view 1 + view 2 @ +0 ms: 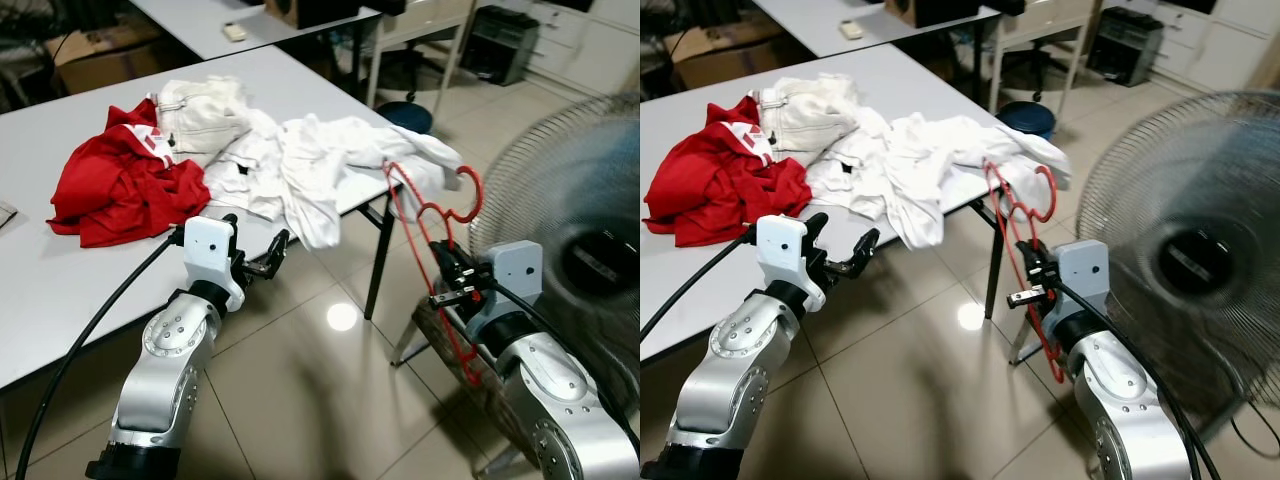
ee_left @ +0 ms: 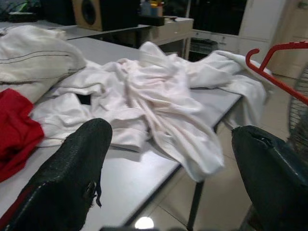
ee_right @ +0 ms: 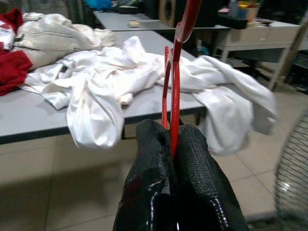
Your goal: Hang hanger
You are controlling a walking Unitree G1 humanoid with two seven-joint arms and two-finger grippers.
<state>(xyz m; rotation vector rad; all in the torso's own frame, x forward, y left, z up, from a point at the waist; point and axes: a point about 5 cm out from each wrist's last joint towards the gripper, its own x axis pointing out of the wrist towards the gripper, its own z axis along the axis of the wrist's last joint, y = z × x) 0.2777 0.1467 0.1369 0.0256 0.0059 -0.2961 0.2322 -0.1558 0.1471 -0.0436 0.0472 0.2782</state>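
Observation:
A red plastic hanger (image 1: 432, 230) stands upright beside the table's corner, its hook (image 1: 470, 190) curling up near the hanging white cloth. My right gripper (image 1: 448, 272) is shut on the hanger's bar, and in the right wrist view its black fingertips (image 3: 192, 163) pinch the red bar (image 3: 174, 106). At the table's front edge my left gripper (image 1: 252, 248) is held open, holding nothing. Its two black pads (image 2: 72, 173) frame a heap of white garments (image 2: 154, 106) on the grey table (image 1: 60, 280).
A red garment (image 1: 120, 185) lies left of the white heap (image 1: 300, 160). A large standing fan (image 1: 570, 230) is close on the right. A blue bucket (image 1: 405, 115) and more desks stand behind. Tiled floor (image 1: 310, 370) lies below the arms.

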